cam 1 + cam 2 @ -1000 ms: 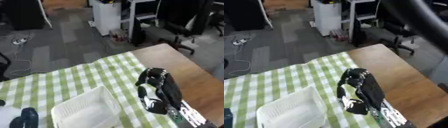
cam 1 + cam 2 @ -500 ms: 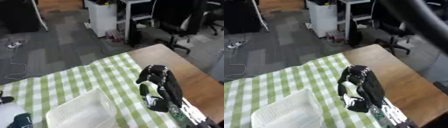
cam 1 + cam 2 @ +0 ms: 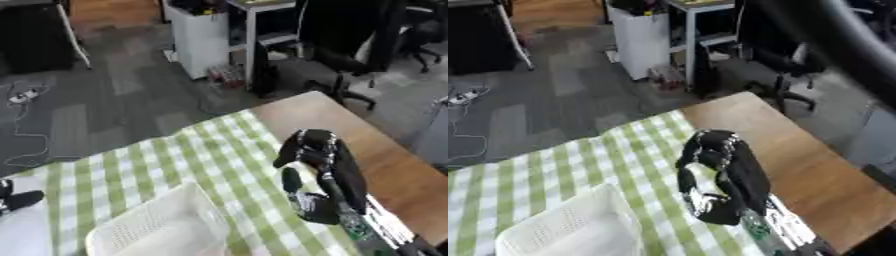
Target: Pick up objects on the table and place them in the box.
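My right hand (image 3: 322,176) hovers black above the right side of the green-and-white checked cloth (image 3: 166,160). Its fingers are curled over at the top, the thumb hangs below, and nothing shows inside them. The white mesh box (image 3: 150,223) lies at the lower left of that hand, a short gap away, and what shows of its inside looks bare. A dark part of my left hand (image 3: 17,199) peeks in at the left edge; its fingers cannot be made out. No loose object shows on the cloth.
Bare wooden tabletop (image 3: 389,160) runs along the right of the cloth to the table's edge. Beyond the far edge are grey floor, a white cabinet (image 3: 203,42) and office chairs (image 3: 350,55). A pale patch (image 3: 22,235) fills the lower left corner.
The whole picture has shifted, so the camera moved. My right hand keeps the same curled pose. The left hand has slipped from the lower left to the picture's left edge.
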{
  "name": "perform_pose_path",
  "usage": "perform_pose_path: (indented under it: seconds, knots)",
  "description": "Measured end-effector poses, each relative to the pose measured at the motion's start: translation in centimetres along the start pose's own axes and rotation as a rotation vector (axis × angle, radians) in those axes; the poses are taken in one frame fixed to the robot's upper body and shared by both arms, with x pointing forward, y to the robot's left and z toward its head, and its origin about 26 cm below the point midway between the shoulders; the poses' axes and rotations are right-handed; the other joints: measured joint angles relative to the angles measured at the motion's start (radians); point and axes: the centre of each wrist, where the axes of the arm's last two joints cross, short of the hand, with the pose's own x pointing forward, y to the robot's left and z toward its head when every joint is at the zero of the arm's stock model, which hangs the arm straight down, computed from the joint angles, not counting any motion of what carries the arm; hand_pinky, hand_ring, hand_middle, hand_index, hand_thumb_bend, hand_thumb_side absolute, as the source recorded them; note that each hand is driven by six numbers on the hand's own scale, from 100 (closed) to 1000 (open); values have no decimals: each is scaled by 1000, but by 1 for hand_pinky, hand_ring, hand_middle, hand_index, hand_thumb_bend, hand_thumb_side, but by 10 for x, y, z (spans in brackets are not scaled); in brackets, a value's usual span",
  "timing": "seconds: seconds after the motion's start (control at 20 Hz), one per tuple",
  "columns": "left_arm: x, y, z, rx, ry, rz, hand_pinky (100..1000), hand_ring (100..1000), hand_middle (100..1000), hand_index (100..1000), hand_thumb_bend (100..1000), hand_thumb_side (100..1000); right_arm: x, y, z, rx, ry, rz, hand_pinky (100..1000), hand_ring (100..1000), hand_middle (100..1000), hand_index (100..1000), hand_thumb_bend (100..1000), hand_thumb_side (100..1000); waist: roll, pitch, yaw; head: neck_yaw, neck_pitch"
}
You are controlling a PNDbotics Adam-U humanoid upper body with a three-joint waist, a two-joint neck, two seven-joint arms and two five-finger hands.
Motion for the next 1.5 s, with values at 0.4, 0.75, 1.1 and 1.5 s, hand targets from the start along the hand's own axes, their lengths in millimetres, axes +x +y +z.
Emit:
perform_pose_path:
  seconds: [0.4,0.75,1.1,1.5]
  knots:
    - [2,-6,-3,-18,-19,-9,100,100,100,399,100,602,-9,-7,-19,-25,-46,-17,298,421,443,496,100,981,21,0,-50,26,-19]
    - [7,-11,-7,-16,-27,1,100,100,100,400,100,602,-17,-15,-35,-44,-66,-42,298,420,443,497,100,982,35,0,-83,54,-27]
    - [17,-29,-3,-10,14,121,100,100,100,406,100,598,-21,-19,-40,-37,-70,-60,298,421,443,496,100,983,39,0,-99,75,-28]
    - [35,-36,-12,84,38,363,100,100,100,409,100,735,-22,-20,-40,-21,-79,-71,297,421,443,496,100,982,39,2,-101,88,-23]
